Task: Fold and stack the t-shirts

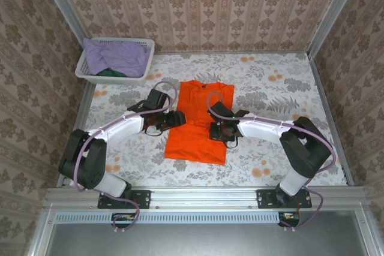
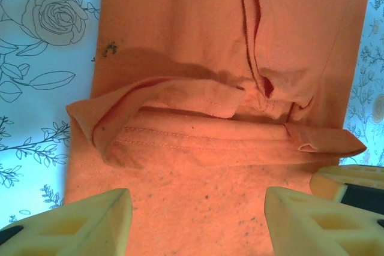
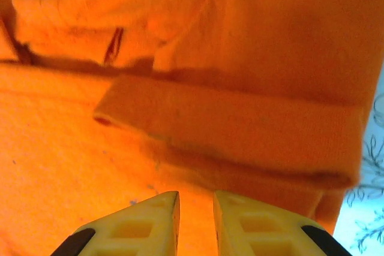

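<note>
The bright orange t-shirt (image 1: pixel 198 121) lies flat at the table's middle, folded into a compact rectangle with its sleeves turned inward. My left gripper (image 1: pixel 174 119) is at the shirt's left edge; in the left wrist view it (image 2: pixel 197 208) stands wide open just above the speckled cloth (image 2: pixel 210 46), a folded hem (image 2: pixel 180 97) ahead of it. My right gripper (image 1: pixel 217 130) is at the shirt's right edge; its fingers (image 3: pixel 195 208) stand narrowly apart over the orange cloth (image 3: pixel 270 28), nothing clearly pinched. A lavender shirt (image 1: pixel 120 57) and a dark green one (image 1: pixel 111 73) lie in the basket.
The white lattice basket (image 1: pixel 146 45) stands at the back left corner. Floral tablecloth (image 1: pixel 282 88) is bare to the right of the shirt and in front of it. Metal frame rails (image 1: pixel 324 106) and patterned walls border the table.
</note>
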